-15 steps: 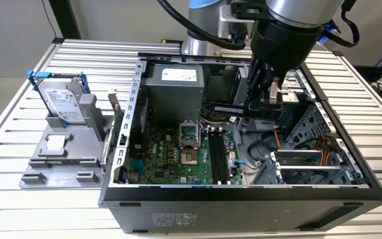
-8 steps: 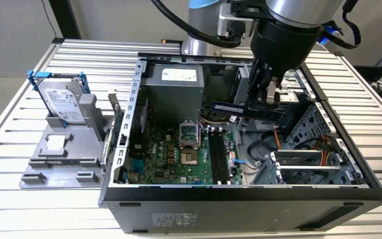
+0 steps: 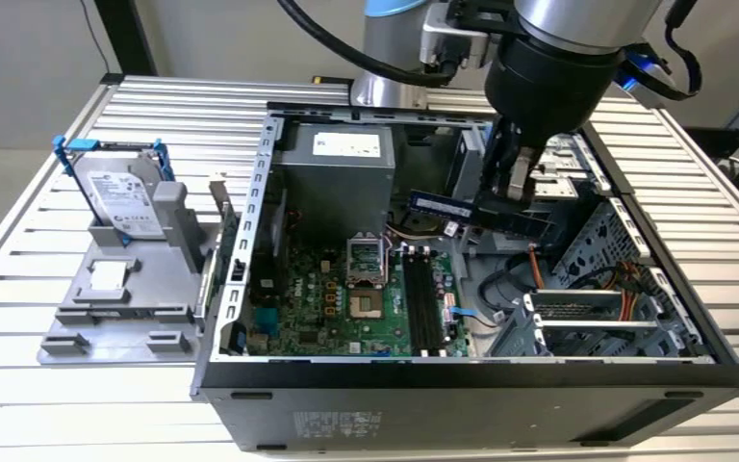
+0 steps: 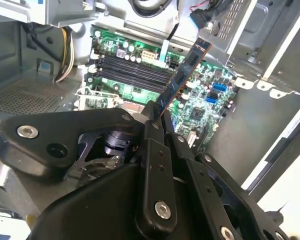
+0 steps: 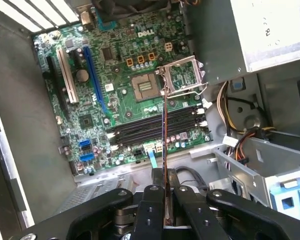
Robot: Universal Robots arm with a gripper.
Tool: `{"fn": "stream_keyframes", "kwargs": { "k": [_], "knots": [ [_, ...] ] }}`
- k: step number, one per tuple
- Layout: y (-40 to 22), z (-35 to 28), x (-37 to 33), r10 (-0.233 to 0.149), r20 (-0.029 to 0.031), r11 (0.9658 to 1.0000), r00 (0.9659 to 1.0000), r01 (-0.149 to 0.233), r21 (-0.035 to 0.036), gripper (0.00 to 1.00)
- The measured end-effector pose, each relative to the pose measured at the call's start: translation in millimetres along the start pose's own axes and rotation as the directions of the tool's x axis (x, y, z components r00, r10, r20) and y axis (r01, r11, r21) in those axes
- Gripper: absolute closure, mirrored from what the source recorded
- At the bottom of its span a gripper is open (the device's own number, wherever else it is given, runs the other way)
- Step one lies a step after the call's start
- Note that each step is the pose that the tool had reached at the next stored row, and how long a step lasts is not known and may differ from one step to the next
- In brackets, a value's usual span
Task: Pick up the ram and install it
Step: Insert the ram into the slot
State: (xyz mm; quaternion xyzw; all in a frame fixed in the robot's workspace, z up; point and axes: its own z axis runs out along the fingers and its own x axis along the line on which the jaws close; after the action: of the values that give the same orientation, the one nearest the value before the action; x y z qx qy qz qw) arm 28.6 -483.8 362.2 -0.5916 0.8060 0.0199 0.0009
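Observation:
My gripper [image 3: 516,192] is shut on the ram [image 3: 479,212], a long thin dark board with a label. It hangs in the air inside the open computer case [image 3: 472,375], above and apart from the green motherboard [image 3: 331,308]. The long black memory slots [image 3: 423,303] lie below, towards the exterior view's left of the stick. The ram [image 4: 182,75] sticks out slanted from the black fingers [image 4: 152,125] in the second wrist view. Seen edge-on in the first wrist view, the ram [image 5: 164,130] runs over the slots [image 5: 140,129] from my gripper [image 5: 165,190].
A silver hard drive in a blue frame [image 3: 119,197] stands on a grey fixture [image 3: 113,308] at the exterior view's left, outside the case. Inside the case are the power supply [image 3: 338,164], a drive cage [image 3: 600,318] with cables, and the empty processor socket [image 5: 145,87].

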Motion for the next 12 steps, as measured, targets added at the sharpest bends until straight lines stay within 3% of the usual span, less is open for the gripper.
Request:
{"fn": "stream_keyframes", "kwargs": {
  "k": [6, 12],
  "knots": [
    [0.0, 0.0, 0.0, 0.072, 0.0023, 0.9974, 0.9974, -0.072, 0.0018, 1.0],
    [0.0, 0.0, 0.0, 0.146, 0.0048, 0.9892, 0.9892, -0.146, 0.0033, 1.0]
  ]
}}
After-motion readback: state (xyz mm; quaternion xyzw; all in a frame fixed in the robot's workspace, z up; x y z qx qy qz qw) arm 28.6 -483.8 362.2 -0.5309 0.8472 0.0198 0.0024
